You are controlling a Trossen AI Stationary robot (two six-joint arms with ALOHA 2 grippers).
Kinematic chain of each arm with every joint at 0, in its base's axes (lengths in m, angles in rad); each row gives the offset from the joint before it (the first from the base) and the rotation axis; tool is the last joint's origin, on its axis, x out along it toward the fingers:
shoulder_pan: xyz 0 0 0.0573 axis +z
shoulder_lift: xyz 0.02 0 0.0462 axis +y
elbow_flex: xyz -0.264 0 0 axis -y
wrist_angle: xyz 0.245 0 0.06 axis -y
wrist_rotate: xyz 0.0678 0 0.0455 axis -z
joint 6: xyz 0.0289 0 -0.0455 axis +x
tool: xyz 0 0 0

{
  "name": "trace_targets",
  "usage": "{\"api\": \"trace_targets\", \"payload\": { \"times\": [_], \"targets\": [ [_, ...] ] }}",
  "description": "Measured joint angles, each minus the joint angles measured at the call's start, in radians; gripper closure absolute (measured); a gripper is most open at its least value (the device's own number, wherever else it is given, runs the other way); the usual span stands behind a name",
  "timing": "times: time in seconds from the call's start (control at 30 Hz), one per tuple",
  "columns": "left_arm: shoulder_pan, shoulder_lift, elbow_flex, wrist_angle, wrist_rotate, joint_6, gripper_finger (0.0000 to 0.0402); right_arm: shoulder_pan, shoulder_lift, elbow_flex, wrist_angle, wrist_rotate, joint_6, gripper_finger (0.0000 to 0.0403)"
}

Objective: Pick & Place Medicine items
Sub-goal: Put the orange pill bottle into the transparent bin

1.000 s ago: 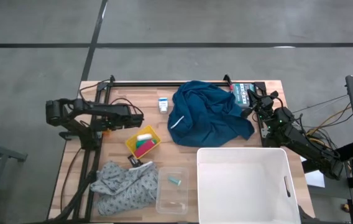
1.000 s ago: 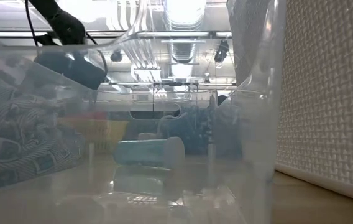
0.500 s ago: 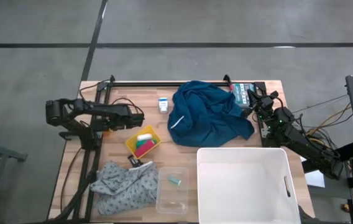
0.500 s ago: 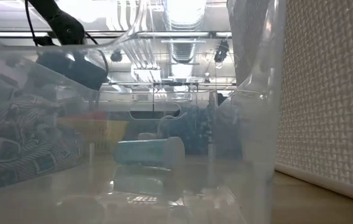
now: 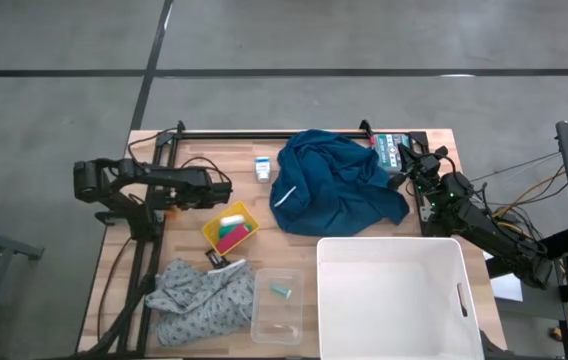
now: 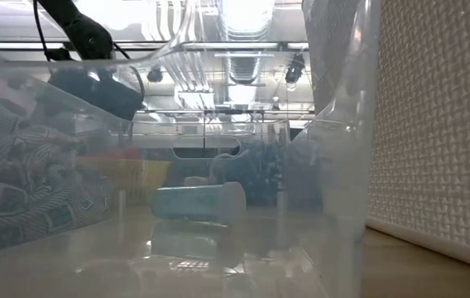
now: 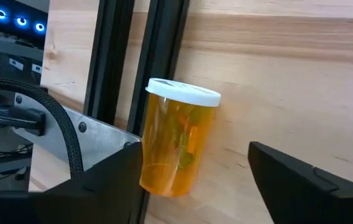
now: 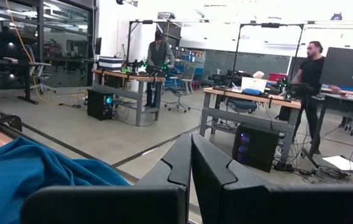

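Bin: a big white tub [image 5: 392, 298] sits at the near right corner, nothing showing inside from above.
Clear tray: the see-through container [image 5: 277, 305] sits just left of the tub at the near edge, with one small teal-capped piece [image 5: 280, 291] lying in it.
Grey cloth: a crumpled grey cloth [image 5: 202, 297] lies bunched at the near left, touching the tray's side.
Yellow basket: the small yellow basket [image 5: 229, 228] sits mid-desk, left of centre, with red and green bits inside.
Left gripper: the left gripper [image 7: 192, 186] hangs over the left edge by the black frame rails, fingers spread wide, and the orange bottle [image 7: 179, 144] stands upright between them; I can't tell whether either finger touches it.
Carton: the white carton [image 5: 262, 168] stands toward the far edge, just left of the blue cloth [image 5: 337, 183], well apart from both arms.
Right gripper: the right gripper [image 8: 191, 163] rests at the far right corner beside the blue cloth, fingers pressed together on nothing, waiting.
Risk: my read is that the bottle is the danger. It is tall, light and close to the frame rail, so an off-centre closing could tip it or push it against the rail.
Second risk: a grip near the white cap looks liable to slip.
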Motion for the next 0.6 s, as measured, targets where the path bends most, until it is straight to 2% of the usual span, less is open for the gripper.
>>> {"api": "trace_targets", "payload": {
  "times": [0.2, 0.6],
  "targets": [
    [0.000, 0.000, 0.000, -0.013, -0.003, 0.001, 0.0089, 0.000, 0.000, 0.000, 0.000, 0.000, 0.000, 0.0394],
    [0.000, 0.002, -0.013, -0.008, -0.018, 0.048, 0.0101, 0.000, 0.000, 0.000, 0.000, 0.000, 0.000, 0.0394]
  ]
}}
